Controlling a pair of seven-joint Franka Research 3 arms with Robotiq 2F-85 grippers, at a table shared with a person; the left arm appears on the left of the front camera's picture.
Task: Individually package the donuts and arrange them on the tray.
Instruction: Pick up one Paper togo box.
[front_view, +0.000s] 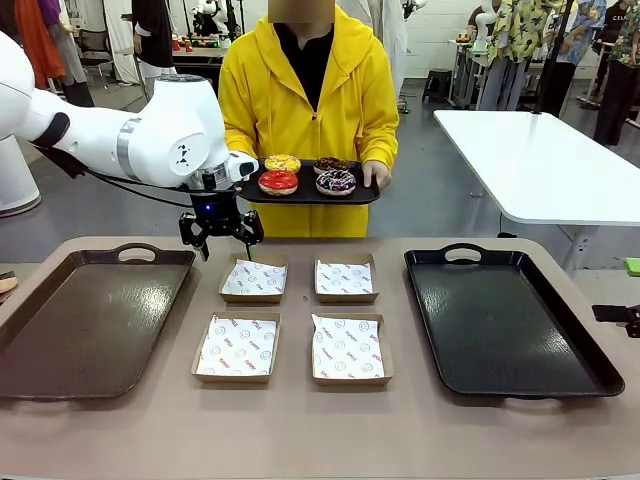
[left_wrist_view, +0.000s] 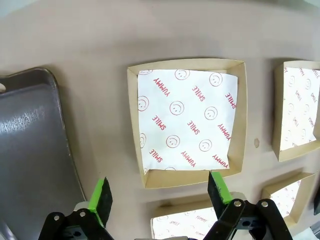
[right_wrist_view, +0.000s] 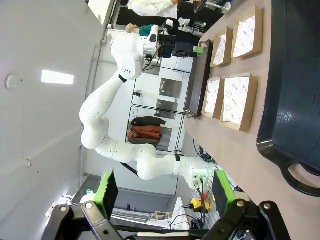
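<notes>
Across the table a person in a yellow hoodie holds out a small black tray (front_view: 310, 197) carrying the donuts: red (front_view: 278, 182), yellow (front_view: 283, 162), purple-swirled (front_view: 336, 182) and chocolate (front_view: 330, 164). My left gripper (front_view: 221, 228) hangs open and empty just below and left of that tray, above the table beside the back-left box (front_view: 253, 278). In the left wrist view the left gripper (left_wrist_view: 160, 192) looks down on a paper-lined box (left_wrist_view: 187, 120) with its green fingers spread. My right gripper (right_wrist_view: 162, 192) is open and empty, turned sideways off the table's right side.
Four paper-lined cardboard boxes sit mid-table, among them the front-left (front_view: 236, 347) and front-right (front_view: 348, 348). A large brown tray (front_view: 90, 320) lies at the left and a large black tray (front_view: 500, 320) at the right. A white table (front_view: 540, 160) stands behind on the right.
</notes>
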